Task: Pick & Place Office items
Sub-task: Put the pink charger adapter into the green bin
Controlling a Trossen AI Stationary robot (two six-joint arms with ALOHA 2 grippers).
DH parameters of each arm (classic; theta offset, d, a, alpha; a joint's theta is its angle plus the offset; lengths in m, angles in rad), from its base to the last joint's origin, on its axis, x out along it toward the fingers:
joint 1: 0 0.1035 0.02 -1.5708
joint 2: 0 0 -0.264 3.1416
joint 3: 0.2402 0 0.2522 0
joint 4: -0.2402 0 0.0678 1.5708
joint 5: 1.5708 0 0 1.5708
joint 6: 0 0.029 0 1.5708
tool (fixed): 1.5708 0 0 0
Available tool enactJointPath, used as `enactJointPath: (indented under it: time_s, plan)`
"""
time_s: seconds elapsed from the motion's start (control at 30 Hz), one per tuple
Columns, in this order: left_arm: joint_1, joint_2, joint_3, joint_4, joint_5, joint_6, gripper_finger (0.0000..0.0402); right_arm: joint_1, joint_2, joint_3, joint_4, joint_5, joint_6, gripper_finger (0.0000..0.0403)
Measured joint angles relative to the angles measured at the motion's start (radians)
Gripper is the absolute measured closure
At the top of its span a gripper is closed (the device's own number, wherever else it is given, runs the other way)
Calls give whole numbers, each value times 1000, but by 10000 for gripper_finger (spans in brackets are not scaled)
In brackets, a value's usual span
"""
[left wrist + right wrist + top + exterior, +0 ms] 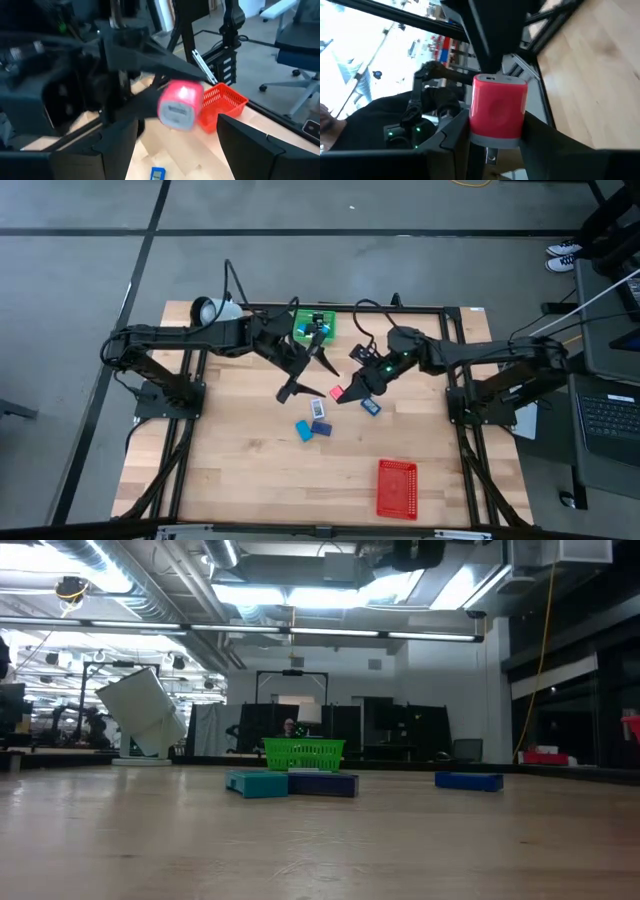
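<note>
My right gripper point(345, 394) is shut on a small red-white piece point(497, 106), which also shows in the high view point(336, 392) and the left wrist view point(180, 105). It is held above the table's middle. My left gripper point(303, 378) is open and empty, close to the left of the piece and facing it, its fingers point(117, 145) spread wide. On the table lie a white-blue bit point(318, 408), a light blue rectangle point(303, 430), a dark blue one point(322, 427) and another blue one point(370, 406). The low view shows neither gripper. My right gripper pinches the red-white piece between its two fingers, by the two opposite sides near its grey-white end point(476, 131). The red end sticks out past the fingertips. The fingers slant down from the table's right. The piece is clear of the table.
A green mesh tray point(315, 327) with items in it stands at the far middle, behind my left gripper. A red mesh tray point(396, 487) lies near the front right. A big white cylinder point(215, 310) lies at the far left. Bare wood lies at the front left.
</note>
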State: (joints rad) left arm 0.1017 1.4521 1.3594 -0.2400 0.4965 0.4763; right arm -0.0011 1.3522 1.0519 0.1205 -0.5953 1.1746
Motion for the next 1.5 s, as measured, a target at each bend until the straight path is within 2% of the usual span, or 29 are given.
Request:
enactJointPath:
  time_s: [0.27, 0.47, 0.9, 1.07, 1.5]
  plan:
    - [0, 1, 0, -11, 3, -17, 135, -16, 94, 0, 108, -21, 34, 269]
    - [0, 2, 0, -87, 3, -9, 135, -22, 108, 0, 192, -24, 49, 269]
    - [0, 2, 0, -84, 4, 15, 135, -26, 98, 0, 209, -18, 60, 269]
    - [6, 2, 0, -41, 62, -41, 137, -26, 98, 0, 210, -21, 63, 269]
    - [31, 18, 0, -21, 127, -72, 222, -26, 97, 0, 216, -24, 62, 269]
